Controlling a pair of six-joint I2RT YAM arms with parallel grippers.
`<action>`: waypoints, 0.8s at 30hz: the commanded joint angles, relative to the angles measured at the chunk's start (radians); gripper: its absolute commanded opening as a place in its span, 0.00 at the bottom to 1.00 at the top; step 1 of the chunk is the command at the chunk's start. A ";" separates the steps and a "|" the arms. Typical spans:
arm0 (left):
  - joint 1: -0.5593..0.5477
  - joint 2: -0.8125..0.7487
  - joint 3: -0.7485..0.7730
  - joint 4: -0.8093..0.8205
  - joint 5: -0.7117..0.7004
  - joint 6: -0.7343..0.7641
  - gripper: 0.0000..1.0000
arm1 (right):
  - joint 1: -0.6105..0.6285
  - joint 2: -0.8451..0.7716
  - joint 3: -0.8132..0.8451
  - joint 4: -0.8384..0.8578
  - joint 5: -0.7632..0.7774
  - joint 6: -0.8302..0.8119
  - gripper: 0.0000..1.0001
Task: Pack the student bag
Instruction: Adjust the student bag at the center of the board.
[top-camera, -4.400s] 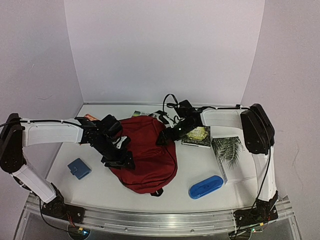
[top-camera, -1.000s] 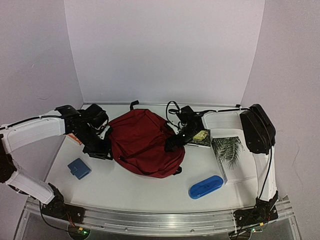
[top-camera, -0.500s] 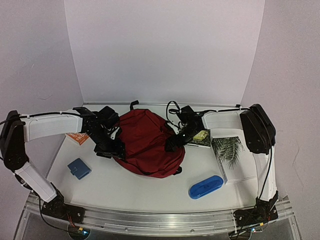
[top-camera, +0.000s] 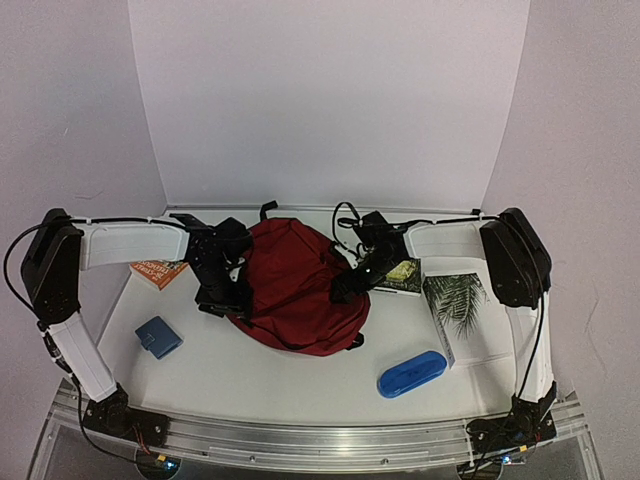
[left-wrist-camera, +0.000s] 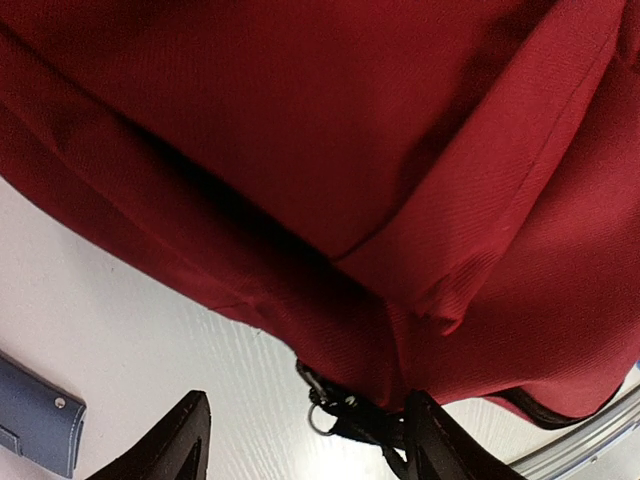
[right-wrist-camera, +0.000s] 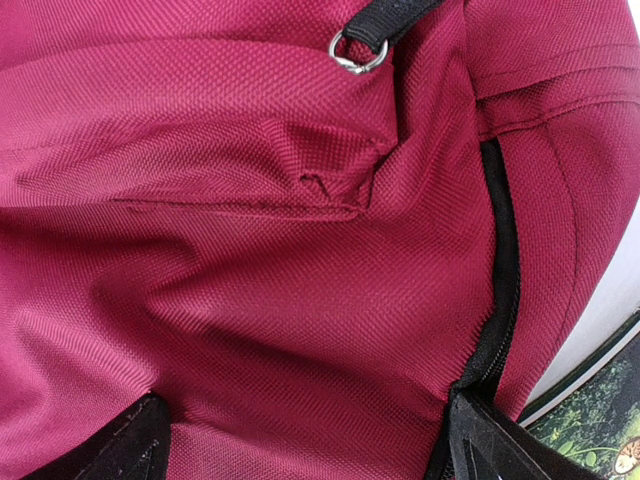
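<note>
Student bag (top-camera: 300, 285), centre frame, lying flat. Your left gripper (top-camera: 222, 293), fingers parted, holds nothing at its left edge. Your right gripper (top-camera: 348, 287), splayed, empty, at its right edge. Likely bracketing it for unzipping.

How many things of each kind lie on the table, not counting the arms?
Backpack: 1 (red backpack)
Books: 3 (orange book, green book, palm-leaf book)
Blue cases: 2 (oblong case, small flat case)
Total: 6
</note>
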 joint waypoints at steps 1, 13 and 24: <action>0.000 -0.088 -0.087 -0.079 -0.039 -0.022 0.62 | -0.016 0.022 -0.011 -0.033 0.064 -0.004 0.96; 0.052 -0.294 -0.157 -0.097 -0.063 -0.053 0.54 | -0.032 0.002 -0.018 -0.034 0.046 -0.023 0.96; 0.052 -0.229 -0.144 0.169 0.224 0.037 0.60 | -0.032 -0.043 -0.043 -0.035 -0.012 -0.018 0.95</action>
